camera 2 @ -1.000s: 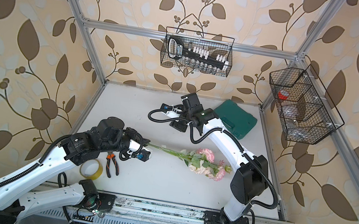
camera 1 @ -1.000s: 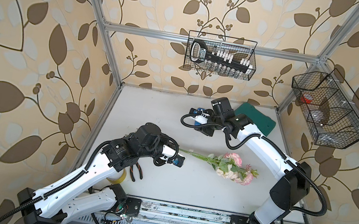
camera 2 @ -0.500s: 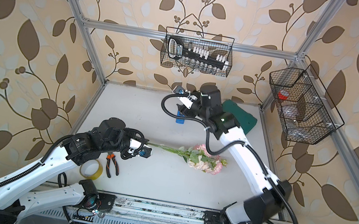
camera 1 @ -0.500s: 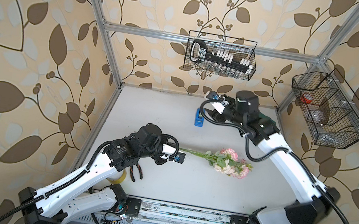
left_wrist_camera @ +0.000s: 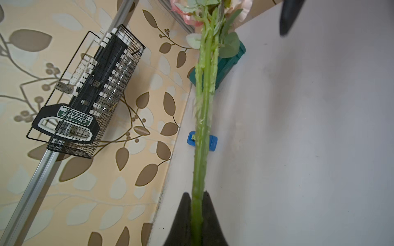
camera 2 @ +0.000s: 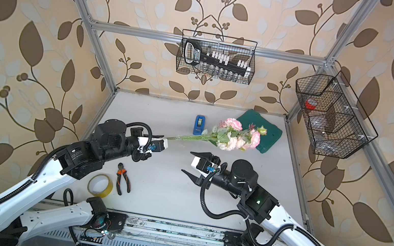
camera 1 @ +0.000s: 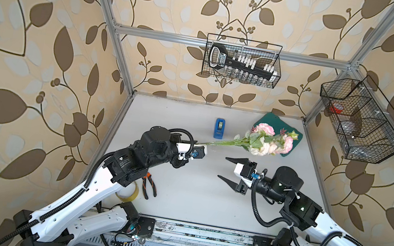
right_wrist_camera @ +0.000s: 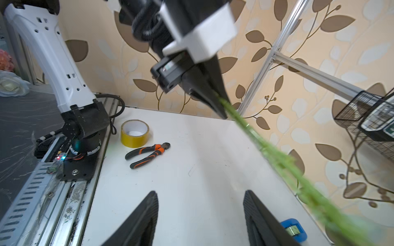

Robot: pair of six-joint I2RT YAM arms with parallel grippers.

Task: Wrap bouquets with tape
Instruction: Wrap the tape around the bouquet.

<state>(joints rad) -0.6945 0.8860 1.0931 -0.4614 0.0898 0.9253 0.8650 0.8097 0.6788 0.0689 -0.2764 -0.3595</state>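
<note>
Holding the bouquet: the left pincer (camera 1: 198,147) (left_wrist_camera: 196,194), clamped narrow on the cut ends of the green stems.
Bouquet (camera 1: 254,142) (camera 2: 231,135): raised clear of the counter (camera 1: 179,193). The stems run from the left pincer toward the back right corner. In both top views the pink and cream blossoms hang over the near side of the green case (camera 1: 294,141).
Tape dispenser (camera 1: 219,128) (camera 2: 199,125): blue, standing on the counter near the back edge, about midway along it. It is apart from the bouquet; in the left wrist view the stems cross in front of it.
Right pincer (camera 1: 223,167) (right_wrist_camera: 200,192): spread wide and empty, over the right half of the counter. It is nearer the front edge than the blossoms, with its tips pointing toward the left arm.
Green case: lying in the back right corner.
Yellow tape ring (camera 2: 93,187) (right_wrist_camera: 134,138): flat on the counter near the front left corner, beside the left arm.
Pliers (camera 2: 118,180) (right_wrist_camera: 149,153): orange and black, just beside the ring, on its side toward the counter's middle.
Wire baskets: one on the back wall (camera 1: 241,61), another on the right wall (camera 1: 364,123).
</note>
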